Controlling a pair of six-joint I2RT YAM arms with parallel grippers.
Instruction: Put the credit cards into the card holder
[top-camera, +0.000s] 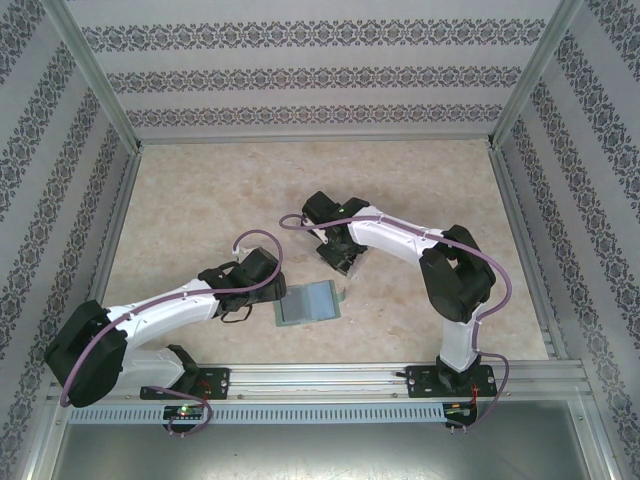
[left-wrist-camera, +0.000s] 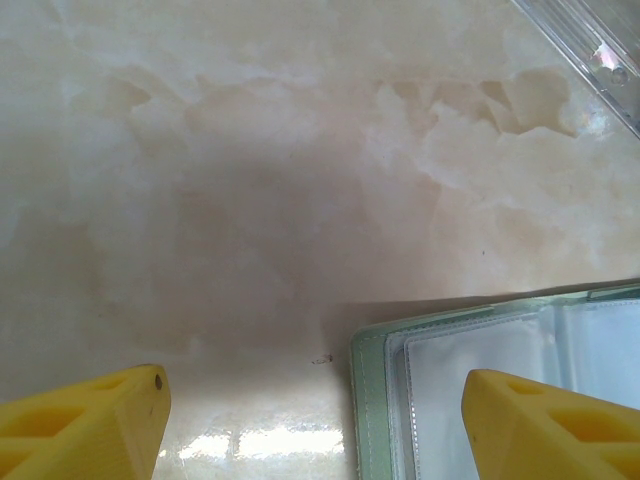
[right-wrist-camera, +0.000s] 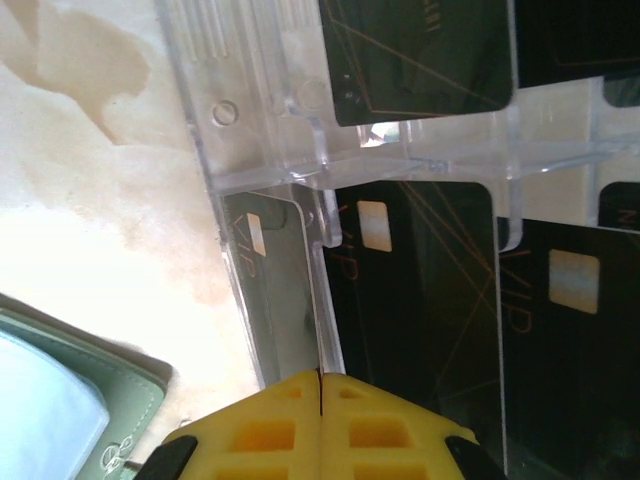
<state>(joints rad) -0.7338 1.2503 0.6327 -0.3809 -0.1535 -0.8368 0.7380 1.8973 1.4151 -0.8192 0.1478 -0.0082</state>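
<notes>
The card holder (top-camera: 308, 303), a grey-green wallet lying open with clear sleeves, rests on the table between the arms. My left gripper (left-wrist-camera: 315, 440) is open just above the table. One yellow finger (left-wrist-camera: 540, 420) hangs over the card holder's (left-wrist-camera: 375, 400) corner; the other is over bare table. My right gripper (right-wrist-camera: 320, 372) is at the clear tray, its yellow fingers pressed together on the edge of a credit card (right-wrist-camera: 280, 290) seen nearly edge-on, with a pale chip and VIP lettering. More black credit cards (right-wrist-camera: 420, 300) lie in the tray. The holder's corner (right-wrist-camera: 60, 390) lies at lower left.
The clear plastic tray (right-wrist-camera: 260, 120) has raised dividers between its card compartments; one corner of the tray (left-wrist-camera: 590, 50) lies beyond the holder. Patterned walls and metal posts fence the marbled table (top-camera: 200, 200). Both arm bases stand at the near rail.
</notes>
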